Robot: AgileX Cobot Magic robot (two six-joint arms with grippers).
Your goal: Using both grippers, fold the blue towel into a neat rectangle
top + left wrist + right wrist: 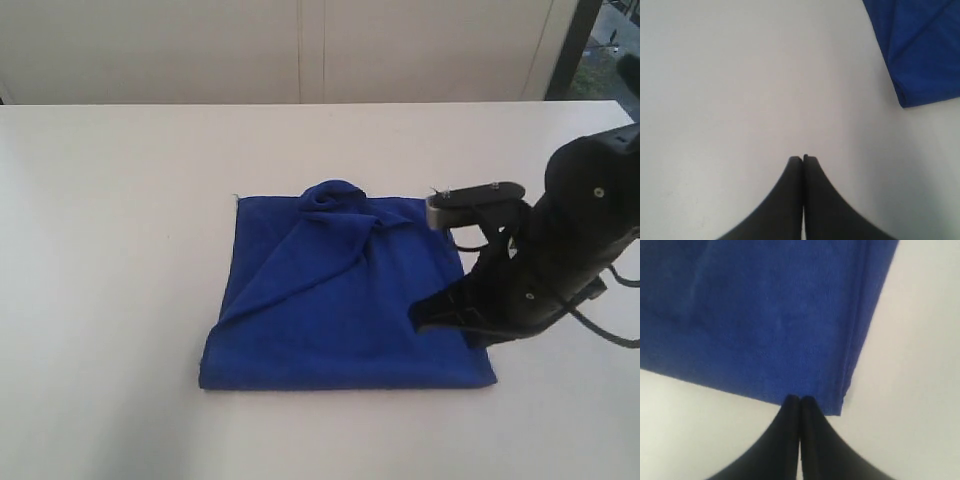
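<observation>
**Right gripper is at the towel, left one waits on the bare table**

Your right gripper point(416, 318), a black pointed claw, has its two jaws pressed together. Its tip sits right at the edge of the deep blue, soft, fuzzy towel point(340, 300), close to one corner. You cannot tell if any cloth is pinched in it.

Your left gripper point(803, 159) is black and pointed too. Its jaws are also together, with nothing in them. It hangs over the plain white table point(120, 250), apart from the towel, with one towel corner near it. So the right arm is the near one.

The towel lies in the middle of the table, folded in layers, with a bunched-up lump point(335, 193) on its far edge. That lump looks like the messy part to fix next. The towel looks almost square, so its long side is hard to pick.
</observation>
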